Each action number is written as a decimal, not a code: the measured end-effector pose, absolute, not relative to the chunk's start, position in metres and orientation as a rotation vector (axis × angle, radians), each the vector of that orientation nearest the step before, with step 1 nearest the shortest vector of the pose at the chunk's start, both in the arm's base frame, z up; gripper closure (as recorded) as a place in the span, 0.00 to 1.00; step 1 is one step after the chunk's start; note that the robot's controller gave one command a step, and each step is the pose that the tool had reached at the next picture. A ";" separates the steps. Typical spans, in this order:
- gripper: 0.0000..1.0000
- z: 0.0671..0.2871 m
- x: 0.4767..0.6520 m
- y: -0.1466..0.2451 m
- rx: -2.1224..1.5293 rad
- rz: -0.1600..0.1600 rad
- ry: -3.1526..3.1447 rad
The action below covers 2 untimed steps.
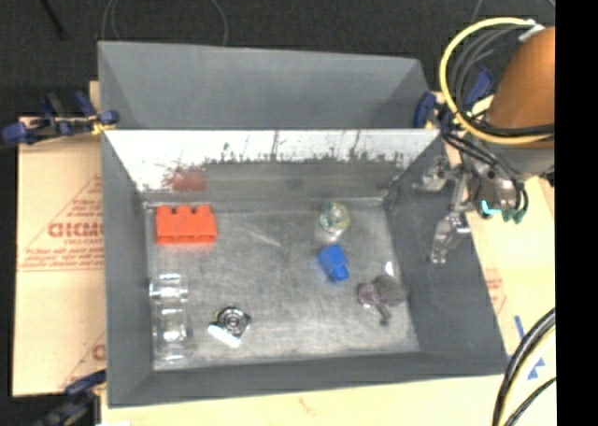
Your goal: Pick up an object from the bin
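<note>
Camera view: the gripper (443,239) hangs above the sloped right wall (455,319) of the bin (280,97), clear of the floor. Whether it is open or closed cannot be told, and nothing is seen in its hold.

No thing lies under the gripper. Two candidates lie close to it:

1. Figure (380,296): nearest, just left of the gripper and toward the front, close to the foot of the wall. It is small, grey-purple and irregular, with short projections. It is judged light and probably rubbery or plastic. Grip it across the thick middle, not by a projection. The nearby wall may limit clearance on that side.
2. Cylinder (334,263): further left, apart from the figure. It is blue, short and lies tilted on its side. It is judged light, stiff and smooth, and it may roll or slip. Close across the curved sides at mid-length.

Further from the gripper:

- Ball (334,220): left and toward the back, pale with a greenish tint. It is likely to roll.
- Ring (230,321): far left and toward the front, metallic, low and hard to get under.
- Clear piece (168,310): beyond the ring, at the left wall.
- Block (185,225): far left, orange, studded, rigid and flat-sided.
</note>
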State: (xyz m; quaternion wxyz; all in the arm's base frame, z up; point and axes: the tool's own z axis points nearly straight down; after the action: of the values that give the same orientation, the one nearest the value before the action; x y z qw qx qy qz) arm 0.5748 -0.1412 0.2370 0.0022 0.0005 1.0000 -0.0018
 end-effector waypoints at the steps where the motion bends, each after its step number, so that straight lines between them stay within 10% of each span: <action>1: 0.00 0.114 0.481 -0.151 -0.088 0.001 3.150; 2: 0.00 0.073 0.515 -0.111 -0.283 -0.010 3.122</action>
State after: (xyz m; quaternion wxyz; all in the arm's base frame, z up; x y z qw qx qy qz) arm 0.5154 -0.1107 0.0726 0.0032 -0.0903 0.9959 -0.0033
